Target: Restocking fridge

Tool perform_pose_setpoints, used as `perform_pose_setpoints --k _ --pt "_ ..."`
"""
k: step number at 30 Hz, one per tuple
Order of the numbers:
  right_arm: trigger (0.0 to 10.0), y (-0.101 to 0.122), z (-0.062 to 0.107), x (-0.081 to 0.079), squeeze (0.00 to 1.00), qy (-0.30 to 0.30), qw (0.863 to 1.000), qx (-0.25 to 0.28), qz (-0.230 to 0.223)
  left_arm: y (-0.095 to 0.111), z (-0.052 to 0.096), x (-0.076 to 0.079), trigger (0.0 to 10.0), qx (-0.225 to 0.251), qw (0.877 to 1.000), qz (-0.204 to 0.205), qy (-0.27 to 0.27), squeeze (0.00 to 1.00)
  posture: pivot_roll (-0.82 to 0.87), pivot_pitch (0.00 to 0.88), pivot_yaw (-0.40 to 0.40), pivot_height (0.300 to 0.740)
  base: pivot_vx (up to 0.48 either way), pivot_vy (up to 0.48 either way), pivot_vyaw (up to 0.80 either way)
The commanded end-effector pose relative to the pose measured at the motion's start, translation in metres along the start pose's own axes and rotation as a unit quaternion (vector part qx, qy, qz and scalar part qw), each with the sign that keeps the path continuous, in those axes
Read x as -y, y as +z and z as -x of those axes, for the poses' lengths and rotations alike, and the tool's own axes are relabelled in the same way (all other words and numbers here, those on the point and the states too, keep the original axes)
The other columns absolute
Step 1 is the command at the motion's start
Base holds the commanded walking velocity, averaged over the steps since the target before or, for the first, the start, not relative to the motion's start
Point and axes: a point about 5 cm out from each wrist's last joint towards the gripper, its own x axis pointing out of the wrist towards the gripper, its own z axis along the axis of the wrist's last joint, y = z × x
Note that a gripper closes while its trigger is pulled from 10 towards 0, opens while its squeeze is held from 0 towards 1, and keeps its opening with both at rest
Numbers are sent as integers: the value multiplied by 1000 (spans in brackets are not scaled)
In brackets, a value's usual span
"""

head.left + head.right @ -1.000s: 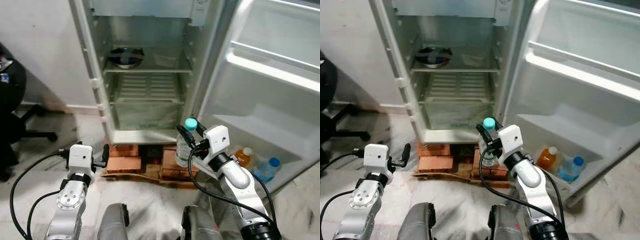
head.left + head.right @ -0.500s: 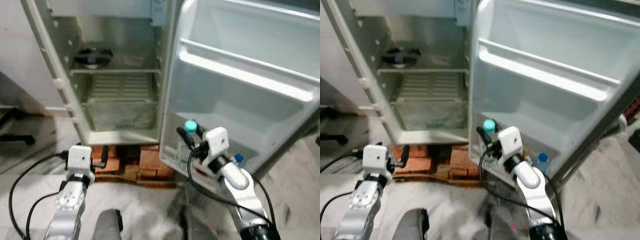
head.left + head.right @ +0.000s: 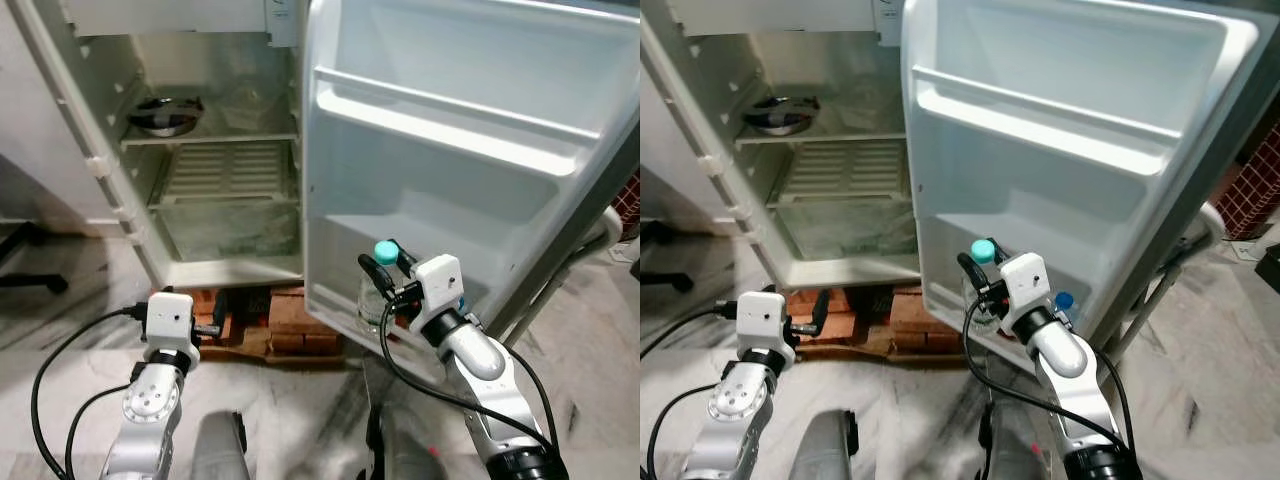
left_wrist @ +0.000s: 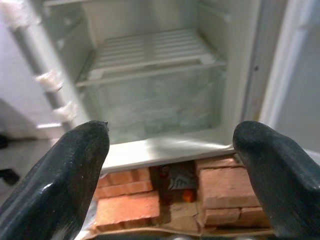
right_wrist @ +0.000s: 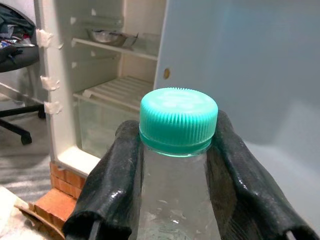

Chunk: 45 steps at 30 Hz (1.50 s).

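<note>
Bottle held before the open fridge door

The right gripper (image 3: 385, 268) has its jaws clamped on a bottle (image 3: 377, 292) near the fridge door (image 3: 450, 150); the left gripper (image 4: 170, 150) is spread wide, empty.

bottle cap (image 5: 178, 119): teal green, with fine ridges
bottle (image 5: 175, 200): clear
right gripper (image 3: 384, 274): black fingers
left gripper (image 4: 175, 170): black fingers
fridge door (image 3: 470, 170): white inside
bricks (image 4: 225, 192): red-orange
bowl (image 3: 162, 113): dark metal grey
floor (image 3: 60, 320): grey-white marble veins
</note>
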Motion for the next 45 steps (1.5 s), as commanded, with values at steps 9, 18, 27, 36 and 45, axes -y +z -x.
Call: perform_pose_setpoints --k 9,18,27,36,45 --pt "10000 6 -2 3 0 -4 1000 16 8 -1 2 -1 10000 -1 1000 -4 -8 0 6 0 -19 578 29 0 0" --pt "10000 6 -1 4 0 -4 1000 16 9 -1 2 1 10000 -1 1000 -3 -9 0 4 0 -19 578 269 0 0" --pt "10000 7 -2 3 0 0 1000 18 8 -1 1 1 10000 0 1000 -1 -10 0 3 0 -21 578 273 0 0" --pt "10000 7 -4 3 0 3 1000 20 8 0 -1 3 10000 2 1000 2 -11 0 2 0 -21 578 279 0 0" --pt "10000 6 -4 -1 0 9 1000 21 6 0 0 2 10000 -2 1000 1 -7 0 5 0 -19 578 27 0 0"
